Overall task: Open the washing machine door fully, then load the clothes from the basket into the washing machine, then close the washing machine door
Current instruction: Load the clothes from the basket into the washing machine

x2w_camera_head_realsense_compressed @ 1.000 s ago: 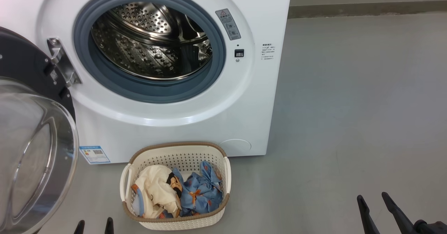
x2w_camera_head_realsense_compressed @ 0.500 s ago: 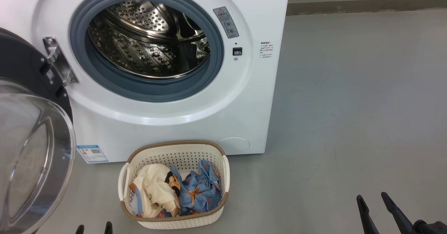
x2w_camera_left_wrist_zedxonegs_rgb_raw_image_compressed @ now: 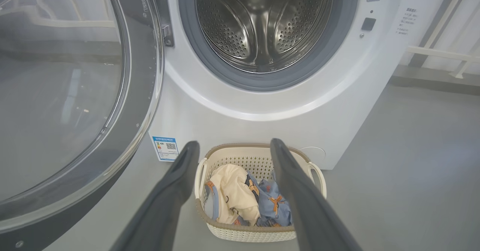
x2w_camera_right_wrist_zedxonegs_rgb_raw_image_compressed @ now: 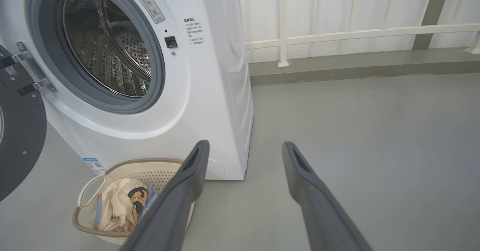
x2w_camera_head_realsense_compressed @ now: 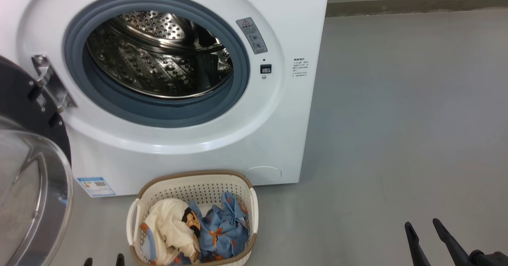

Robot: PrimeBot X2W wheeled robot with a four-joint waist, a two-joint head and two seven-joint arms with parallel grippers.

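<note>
Head view: you've got the washing machine (x2w_camera_head_realsense_compressed: 198,155) w/ its door (x2w_camera_head_realsense_compressed: 31,186) swung open on the left and the steel drum (x2w_camera_head_realsense_compressed: 158,59) showing thru the opening. The basket (x2w_camera_head_realsense_compressed: 190,176) sits on the floor (x2w_camera_head_realsense_compressed: 397,119) just in front of the machine, w/ the clothes (x2w_camera_head_realsense_compressed: 198,230) piled inside. Your left gripper (x2w_camera_head_realsense_compressed: 102,261) pokes up at the bottom edge, just beside the basket. Your right gripper (x2w_camera_head_realsense_compressed: 422,223) is at lower right, well apart from it. Left wrist view: fingers spread wide, nothing held, basket beyond the tips. Right wrist view: fingers wide apart over the floor, nothing held, basket off to their left.
</note>
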